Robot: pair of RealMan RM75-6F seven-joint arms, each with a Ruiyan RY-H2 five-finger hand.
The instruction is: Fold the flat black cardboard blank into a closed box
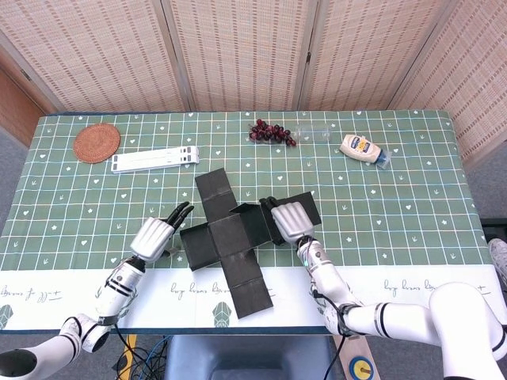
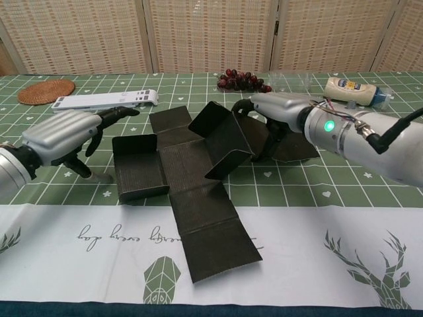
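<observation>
The black cardboard blank (image 1: 226,241) (image 2: 188,191) lies cross-shaped in the middle of the table, its near arm reaching over the white border. Its right panel (image 2: 221,142) stands tilted up, and my right hand (image 1: 289,222) (image 2: 277,109) holds that panel from behind with fingers curled over its top edge. The short left flap (image 2: 135,173) is partly raised. My left hand (image 1: 154,235) (image 2: 66,132) hovers just left of that flap, fingers spread and pointing toward it, holding nothing.
At the back of the table lie a white folding stand (image 1: 155,160), a woven coaster (image 1: 97,142), a bunch of grapes (image 1: 272,132), a clear bottle (image 1: 321,132) and a mayonnaise bottle (image 1: 363,148). The table's front edge (image 2: 211,305) is close below the blank.
</observation>
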